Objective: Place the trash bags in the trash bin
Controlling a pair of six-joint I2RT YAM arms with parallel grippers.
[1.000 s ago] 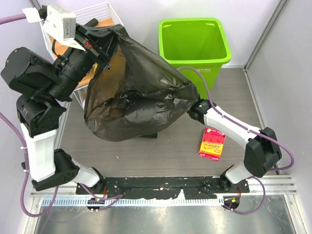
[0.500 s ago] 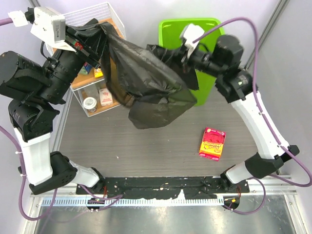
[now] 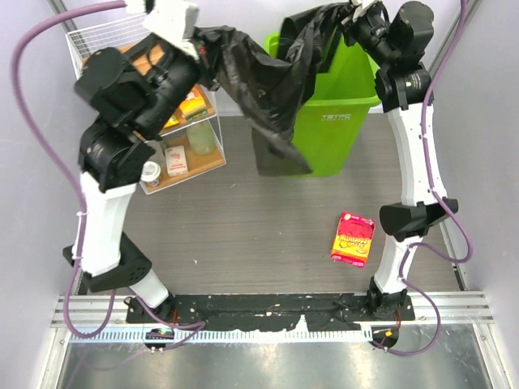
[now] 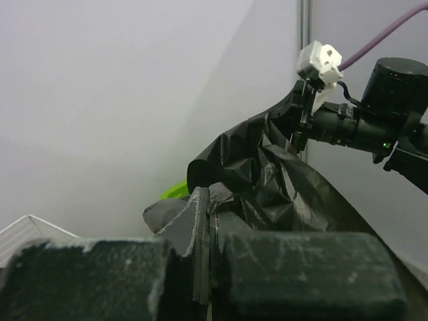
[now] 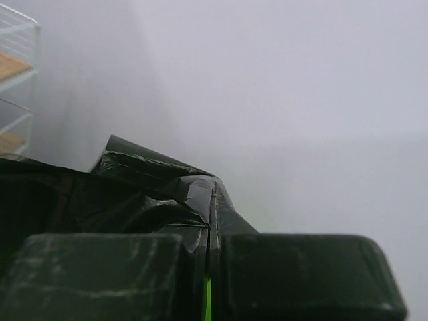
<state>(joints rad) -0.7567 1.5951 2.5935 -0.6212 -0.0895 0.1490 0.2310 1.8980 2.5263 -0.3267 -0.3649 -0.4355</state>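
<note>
So here's where we're at: the trash bag point(image 3: 272, 89) is up in the air, stretched out between both arms over the far side of the table point(image 3: 243, 227). From the top view it covers the left part of the trash bin point(image 3: 328, 142), and its loose lower end hangs down in front of the bin's left near corner. We honestly can't tell if any of it is actually inside the bin. The left gripper point(image 4: 208, 234) is clamped tight on one bunched-up edge of the bag at the far left, and you can see the plastic pinched flat between its fingers in the wrist view. The right gripper point(image 5: 208, 247) is closed on the other edge, above the bin's far side, with a fold of glossy black poking out past the fingertips. The bin stands upright at the far right of the table. Left of it is a white wire rack point(image 3: 97, 36) with some small items on its wooden shelves, and a red snack packet point(image 3: 353, 238) lies flat on the table, nearer and to the right, well apart from the bag.
</note>
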